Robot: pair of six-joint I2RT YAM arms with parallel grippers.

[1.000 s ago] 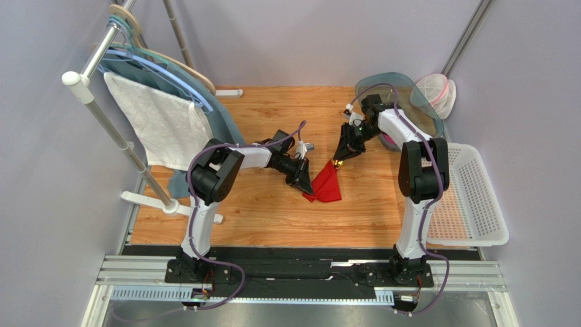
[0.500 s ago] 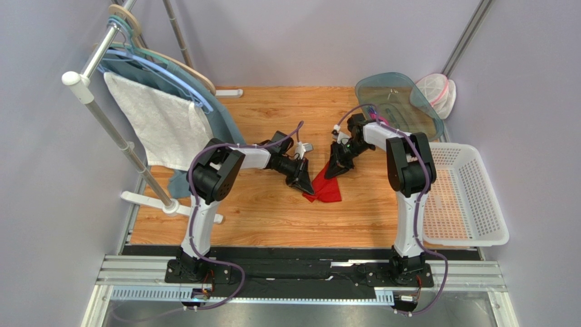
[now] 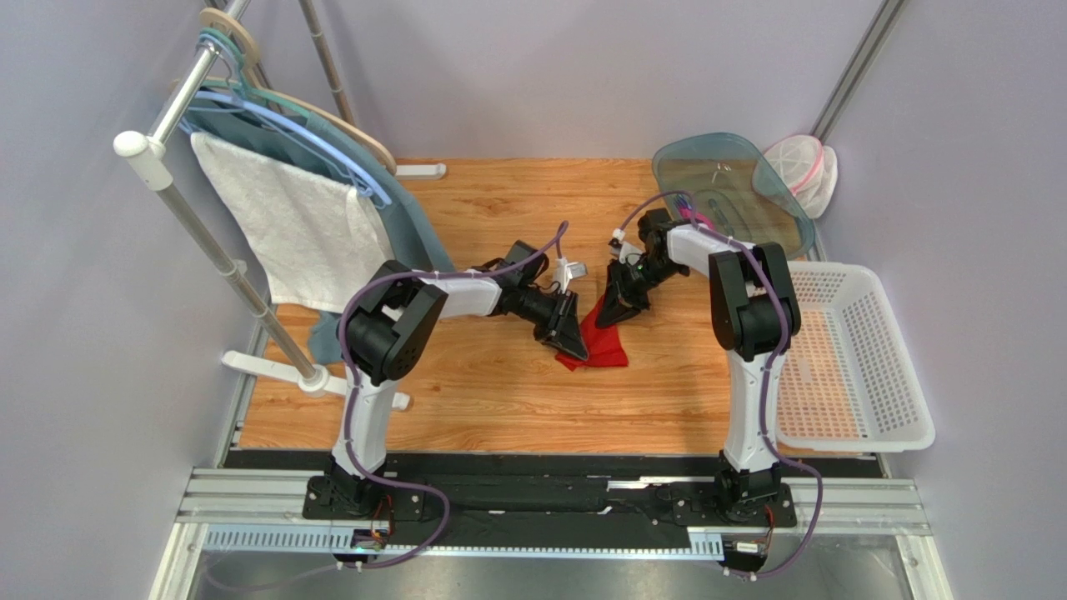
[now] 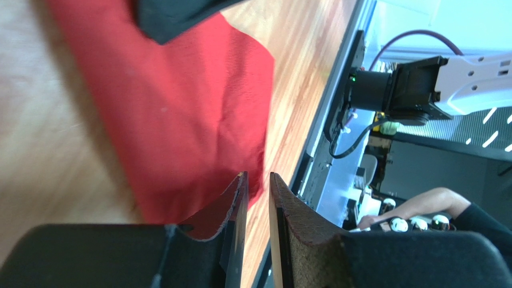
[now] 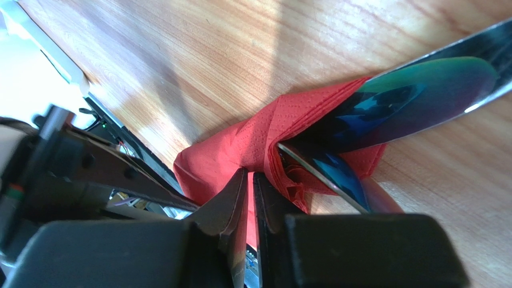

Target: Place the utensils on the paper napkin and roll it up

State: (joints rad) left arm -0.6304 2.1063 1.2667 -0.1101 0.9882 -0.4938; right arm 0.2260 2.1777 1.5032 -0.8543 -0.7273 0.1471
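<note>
The right gripper [image 5: 249,175] is pinching the thin red paper napkin [image 5: 240,147] around shiny iridescent metal utensils [image 5: 414,96]. The left gripper [image 4: 257,177], narrow, is meeting its edge, hold unclear, with wooden tabletop [image 3: 476,400] spreading around.

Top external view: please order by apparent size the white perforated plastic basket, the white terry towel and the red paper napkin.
Largest: white perforated plastic basket.
Next: white terry towel, close and hanging nearer the camera, so unsure.
Smallest: red paper napkin.
</note>
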